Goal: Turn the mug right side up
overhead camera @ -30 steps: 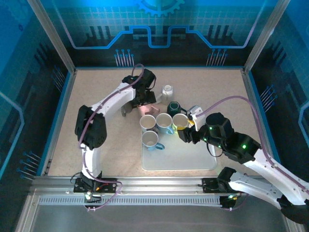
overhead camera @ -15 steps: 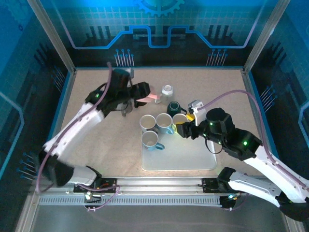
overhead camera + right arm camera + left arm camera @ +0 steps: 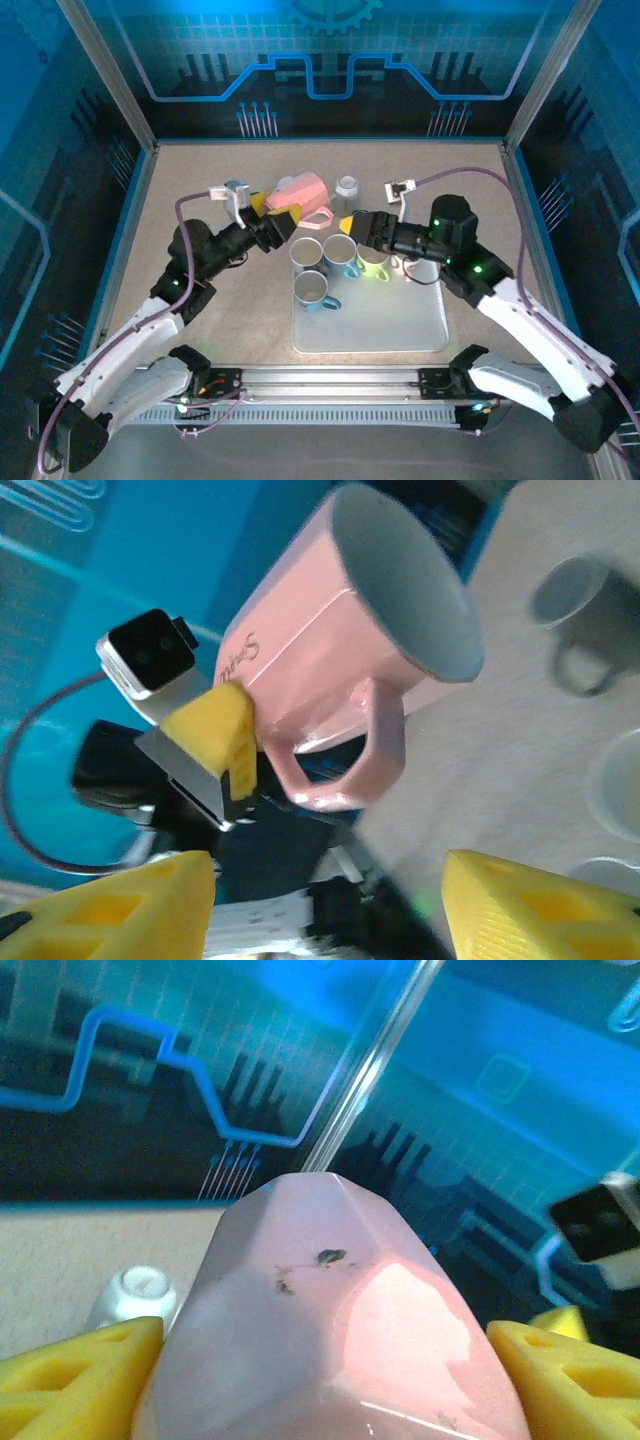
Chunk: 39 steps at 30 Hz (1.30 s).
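My left end effector (image 3: 275,218) is clamped across the pink mug (image 3: 300,191), held sideways in the air just ahead, my right end effector (image 3: 330,905), jaws wide, faces its handle (image 3: 375,745), and a mistimed handover could drop it onto the cups (image 3: 338,256) nearby.

The mug (image 3: 302,190) is showing pale pink outside and greyish inside, with dark script. The fingers (image 3: 75,1370) are glowing yellow. The tabletop (image 3: 450,170) is looking speckled beige; the back wall (image 3: 400,60) is shining blue.
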Tool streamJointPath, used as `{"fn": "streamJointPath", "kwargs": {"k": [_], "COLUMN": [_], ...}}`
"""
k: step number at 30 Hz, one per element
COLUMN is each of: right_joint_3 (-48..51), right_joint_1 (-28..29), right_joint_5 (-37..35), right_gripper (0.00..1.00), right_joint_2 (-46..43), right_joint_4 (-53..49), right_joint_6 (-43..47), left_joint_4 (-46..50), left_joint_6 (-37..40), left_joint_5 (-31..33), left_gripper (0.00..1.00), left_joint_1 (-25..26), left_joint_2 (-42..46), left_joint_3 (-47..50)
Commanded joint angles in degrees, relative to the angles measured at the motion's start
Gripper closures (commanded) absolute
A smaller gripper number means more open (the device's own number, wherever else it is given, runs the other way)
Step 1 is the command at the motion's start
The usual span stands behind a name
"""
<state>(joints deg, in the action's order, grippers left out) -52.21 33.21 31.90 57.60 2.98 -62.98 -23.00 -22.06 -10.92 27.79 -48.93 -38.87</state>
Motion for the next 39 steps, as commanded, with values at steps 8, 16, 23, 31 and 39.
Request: {"fn": "streamJointPath", "kwargs": {"k": [8, 16, 23, 31, 39], "right_joint_3": [0.1, -0.6, -0.2, 1.5, 2.1], "right_joint_1": [0.3, 1.7, 2.9, 3.5, 2.6], "right_joint_5": [23.1, 22.3, 20.7, 19.0, 17.0], "right_gripper": [0.37, 0.44, 0.52, 0.73, 0.88], "right_joint_2": [5.8, 7.0, 8.0, 10.5, 5.8], "right_joint_4": [20.2, 19.4, 20.6, 26.9, 14.4], "right_joint_6": [-12.4, -11.2, -11.8, -17.6, -9.6], "left_joint_4": [-12.4, -11.4, -10.9, -7.1, 0.6], "left_joint_6": [7.2, 7.7, 7.0, 8.7, 9.5], "left_joint_5": [-10.0, -13.8, -15.3, -16.6, -8.2], "left_gripper": [0.5, 0.51, 0.5, 0.48, 0.04], "left_joint_1": [-0.3, -0.3, -0.2, 1.3, 2.2], "left_joint_2": [5.2, 5.2, 5.5, 6.0, 12.5], "left_joint_3": [-0.5, -0.6, 0.1, 0.7, 4.3]}}
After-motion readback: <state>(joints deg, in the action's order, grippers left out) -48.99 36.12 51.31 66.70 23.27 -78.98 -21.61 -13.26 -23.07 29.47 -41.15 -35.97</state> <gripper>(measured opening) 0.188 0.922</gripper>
